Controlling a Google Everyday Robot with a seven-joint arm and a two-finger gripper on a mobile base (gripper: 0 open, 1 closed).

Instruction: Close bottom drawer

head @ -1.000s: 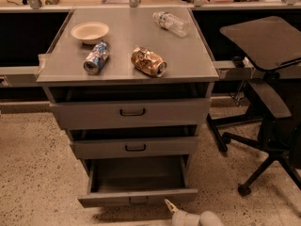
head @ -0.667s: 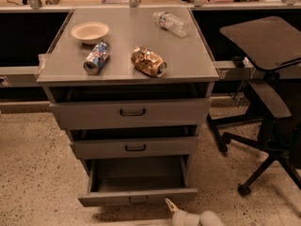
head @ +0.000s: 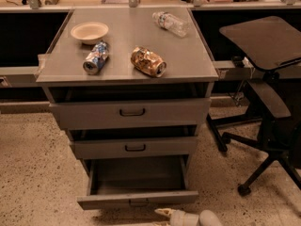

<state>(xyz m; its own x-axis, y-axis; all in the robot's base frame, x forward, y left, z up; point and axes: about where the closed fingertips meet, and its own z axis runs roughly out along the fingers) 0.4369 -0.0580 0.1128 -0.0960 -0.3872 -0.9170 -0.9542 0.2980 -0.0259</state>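
The bottom drawer (head: 136, 199) of the grey cabinet is pulled far out, its deep plain tray open and empty, with a small black handle at the centre of its narrow front. My gripper (head: 163, 213) is at the bottom edge of the view, just below and to the right of the drawer's front, its pale tip pointing left toward the front. Only the tip and a white wrist part show.
The middle drawer (head: 134, 147) and top drawer (head: 131, 113) stand slightly out. On the cabinet top (head: 127, 74) lie a bowl (head: 89, 32), two crushed cans (head: 95, 58) (head: 148, 61) and a plastic bottle (head: 170, 23). An office chair (head: 268, 102) stands at the right.
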